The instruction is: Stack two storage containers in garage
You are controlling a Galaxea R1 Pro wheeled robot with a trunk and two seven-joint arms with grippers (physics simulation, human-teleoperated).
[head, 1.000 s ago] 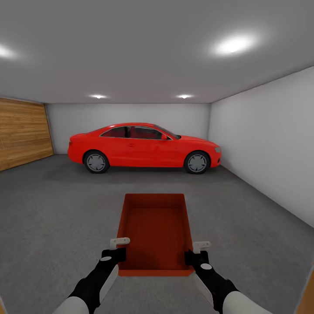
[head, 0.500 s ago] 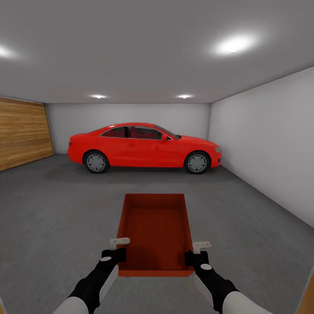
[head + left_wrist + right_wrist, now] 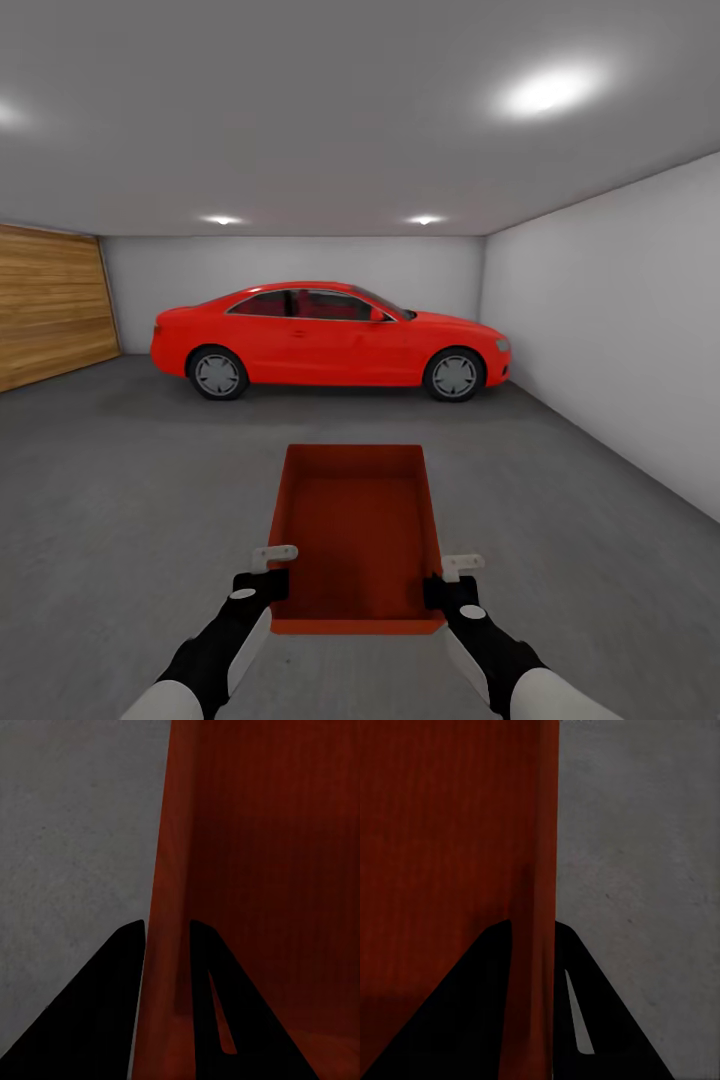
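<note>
1. One storage container is carried straight ahead of the trunk, between the two arms, above the dark grey garage floor. Its open top faces up, and its long axis runs away from the robot toward the red car.

2. The left gripper is seen pinching the container's left side wall near the near corner. In the left wrist view the gripper is closed on that wall, one finger outside and one inside.

3. The right gripper is seen pinching the opposite side wall in the same manner. In the right wrist view its fingers straddle the red wall, with floor beyond it.

4. Both arms are judged equally near, since each holds one long side at the near end. The far end of the container is unsupported, so a level lowering by both arms together is called for.

5. The relation that matters is the gap beneath the container. Bare floor lies directly below and ahead of it, and no second container can be seen there.

6. This one is therefore judged to be the lower one, to be set down on the floor.

7. Open room is ample. The car stands well apart at the far wall, the pale wall on the right is well clear, and the wood-plank garage door lies far to the left.
</note>
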